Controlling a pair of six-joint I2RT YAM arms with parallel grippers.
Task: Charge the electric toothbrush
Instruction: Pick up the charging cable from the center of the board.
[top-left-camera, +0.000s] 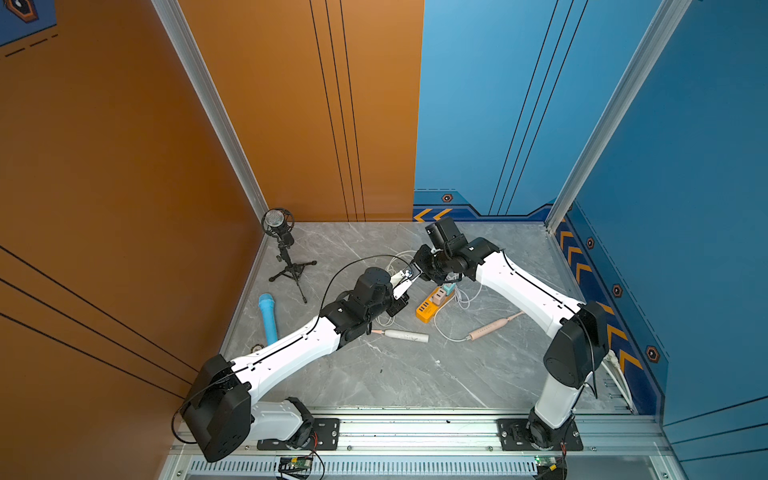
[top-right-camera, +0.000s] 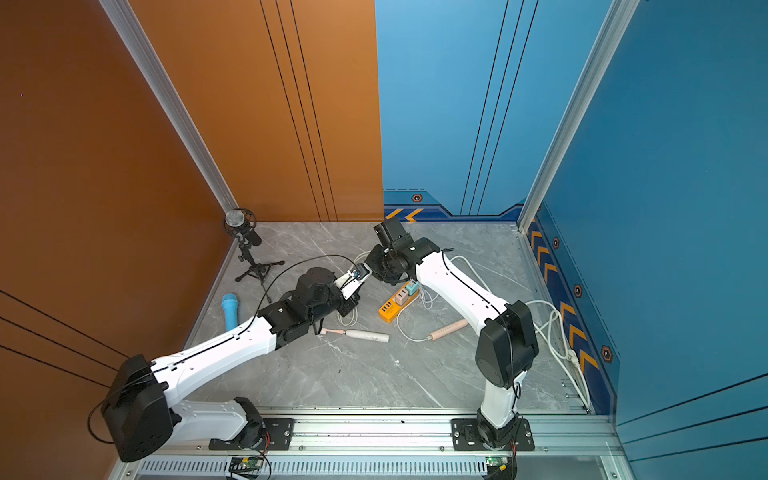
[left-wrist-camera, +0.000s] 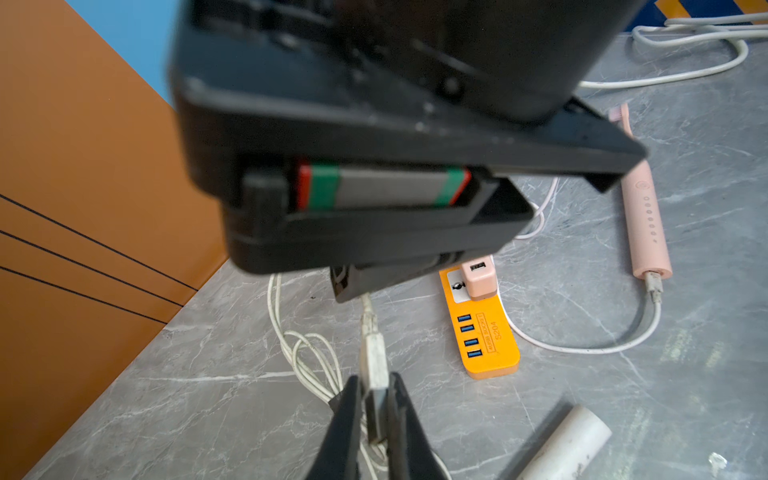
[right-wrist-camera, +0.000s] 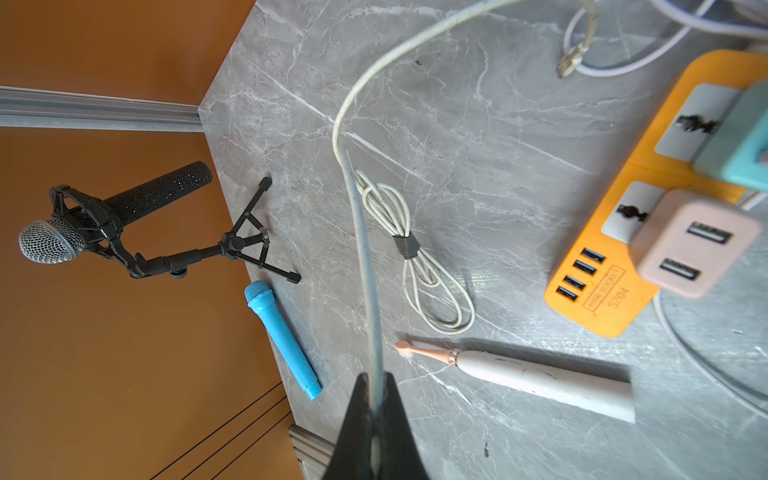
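Left end effector (left-wrist-camera: 375, 380) pinching USB plug (left-wrist-camera: 374, 353); orange power strip (left-wrist-camera: 494, 353) near; pink toothbrush (left-wrist-camera: 646, 224) cabled.

Bright even light; white toothbrush (right-wrist-camera: 540, 380) casts soft shadow; wrist views blurred near lens, edges bowed.

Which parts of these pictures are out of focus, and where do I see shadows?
Left wrist view: the right arm's black housing, close to the lens, is blurred; the USB plug in the left pincer is slightly soft. Right wrist view: the cable near the right pincer is blurred; the white toothbrush casts a soft shadow.
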